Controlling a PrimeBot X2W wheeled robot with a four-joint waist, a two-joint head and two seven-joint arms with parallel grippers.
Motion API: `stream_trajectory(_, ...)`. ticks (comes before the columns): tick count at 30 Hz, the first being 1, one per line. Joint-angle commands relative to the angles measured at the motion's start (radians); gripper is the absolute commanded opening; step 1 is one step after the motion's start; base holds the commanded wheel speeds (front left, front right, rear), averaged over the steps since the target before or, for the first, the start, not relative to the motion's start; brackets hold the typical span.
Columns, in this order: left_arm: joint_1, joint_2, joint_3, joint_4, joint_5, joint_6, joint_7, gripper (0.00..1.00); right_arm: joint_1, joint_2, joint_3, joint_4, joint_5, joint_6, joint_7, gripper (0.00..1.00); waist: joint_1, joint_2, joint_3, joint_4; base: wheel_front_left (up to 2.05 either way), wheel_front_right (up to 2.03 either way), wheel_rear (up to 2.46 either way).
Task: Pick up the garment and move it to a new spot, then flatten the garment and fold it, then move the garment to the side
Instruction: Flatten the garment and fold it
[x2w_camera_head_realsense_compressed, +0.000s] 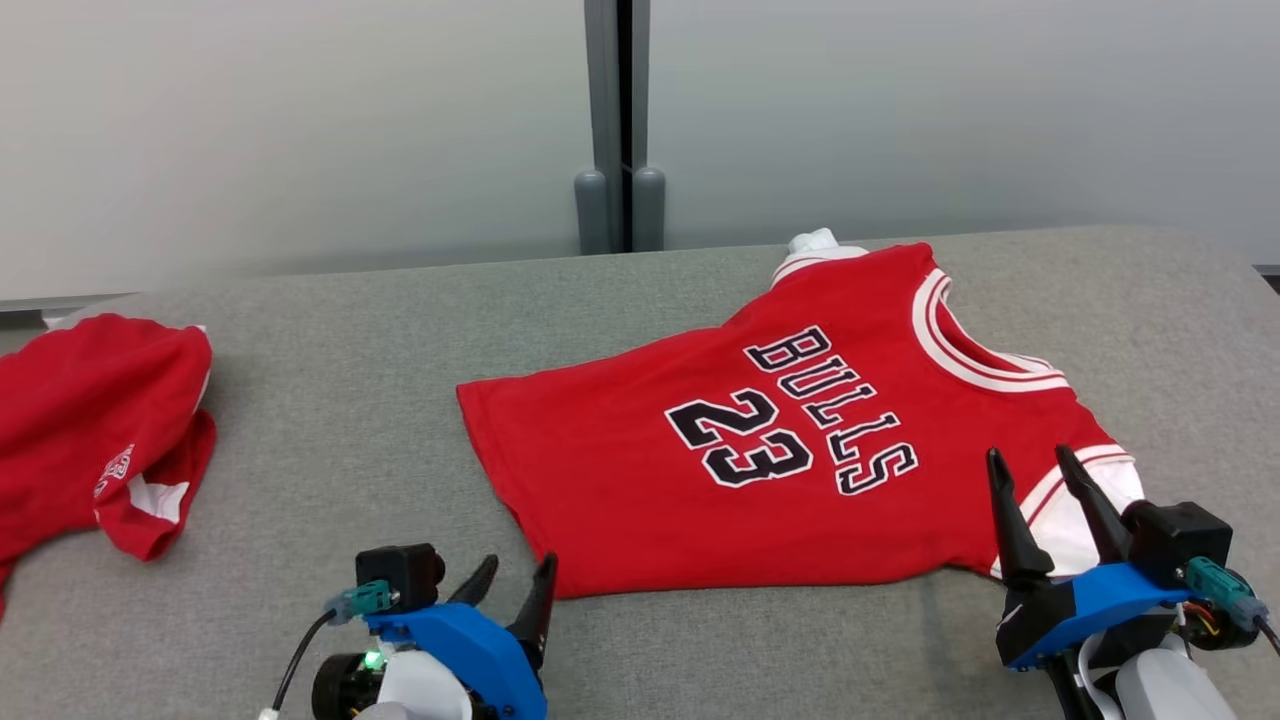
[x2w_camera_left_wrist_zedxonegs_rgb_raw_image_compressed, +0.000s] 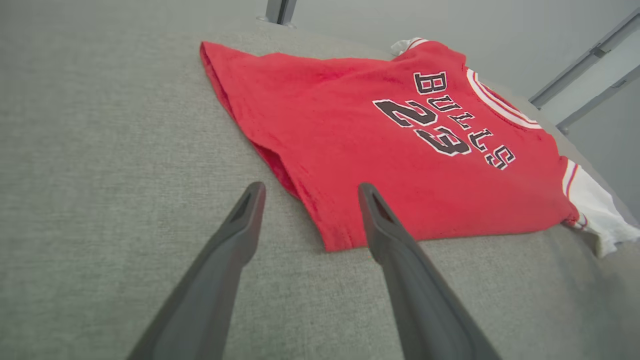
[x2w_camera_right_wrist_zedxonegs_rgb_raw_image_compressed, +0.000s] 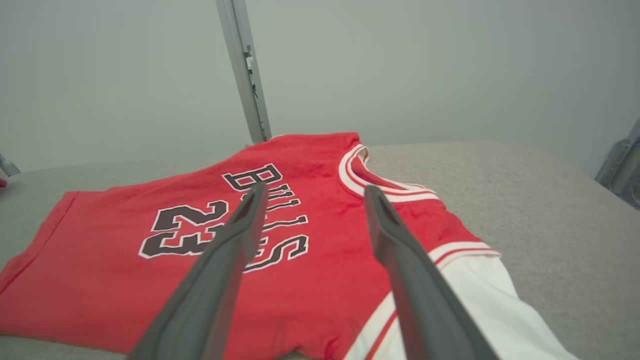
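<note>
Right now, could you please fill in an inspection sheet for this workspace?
Surface: grey cloth-covered table, flat.
Job's things: red Bulls shirt spread out, print up, collar toward the robot's right, white sleeves showing.
Clutter: second red garment, crumpled at the table's left.
Grippers: left gripper open, fingers either side of the shirt's near hem corner; right gripper open, by the near white sleeve; neither holds anything.
Cables: dark cable at the left wrist; coloured wires at the right wrist.
Surroundings: pale wall panels, grey post behind the table.
</note>
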Motion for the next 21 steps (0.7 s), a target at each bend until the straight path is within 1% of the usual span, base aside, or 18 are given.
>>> stream_trajectory(1,-0.015,-0.001,-0.008,-0.005,-0.044,-0.009,0.048,1.0,-0.011,-0.004,-0.001,0.008,0.007,0.0,-0.006,1.0,0.0,0.0,0.004,-0.009,0.0,0.0,0.0)
stream_trajectory(3,-0.02,0.009,-0.033,-0.001,-0.073,-0.009,0.126,1.0,-0.015,-0.003,0.002,0.013,0.01,0.0,-0.007,1.0,0.0,0.0,0.011,-0.023,0.0,0.0,0.0)
stream_trajectory(5,-0.026,0.021,-0.048,-0.001,-0.095,-0.009,0.173,1.0,-0.019,0.0,0.005,0.017,0.012,0.0,-0.007,1.0,0.0,0.0,0.02,-0.037,0.0,0.0,0.0)
stream_trajectory(7,-0.025,0.022,-0.069,-0.007,-0.124,-0.009,0.211,1.0,-0.023,0.001,0.004,0.023,0.012,0.0,-0.007,1.0,0.0,0.0,0.026,-0.049,0.0,0.0,0.0)
stream_trajectory(10,-0.039,0.044,-0.069,0.003,-0.133,-0.009,0.228,1.0,-0.026,0.001,0.003,0.024,0.013,0.0,-0.008,1.0,0.0,0.0,0.038,-0.066,0.0,0.0,0.0)
stream_trajectory(14,-0.055,0.047,-0.079,0.039,-0.133,-0.004,0.247,1.0,-0.036,0.006,0.008,0.023,0.015,0.0,-0.008,1.0,0.0,0.0,0.049,-0.085,0.0,0.0,0.0)
stream_trajectory(16,-0.062,0.041,-0.084,0.048,-0.15,-0.005,0.254,1.0,-0.036,0.007,0.007,0.024,0.016,0.0,-0.008,1.0,0.0,0.0,0.053,-0.091,0.0,0.0,0.0)
stream_trajectory(17,-0.066,0.039,-0.088,0.048,-0.158,-0.005,0.257,0.87,-0.037,0.007,0.005,0.024,0.016,0.0,-0.008,1.0,0.0,0.0,0.055,-0.093,0.0,0.0,0.0)
stream_trajectory(18,-0.068,0.04,-0.094,0.046,-0.162,-0.006,0.258,0.47,-0.037,0.009,0.004,0.024,0.016,0.0,-0.008,1.0,0.0,0.0,0.056,-0.096,0.0,0.0,0.0)
stream_trajectory(20,-0.084,0.049,-0.101,0.029,-0.164,-0.006,0.239,0.0,-0.036,0.009,0.002,0.023,0.017,0.0,-0.008,1.0,0.0,0.0,0.058,-0.099,0.0,0.0,0.0)
stream_trajectory(21,-0.091,0.059,-0.111,0.021,-0.158,-0.006,0.24,0.0,-0.036,0.009,0.001,0.023,0.018,0.0,-0.008,1.0,0.0,0.0,0.059,-0.101,0.0,0.0,0.0)
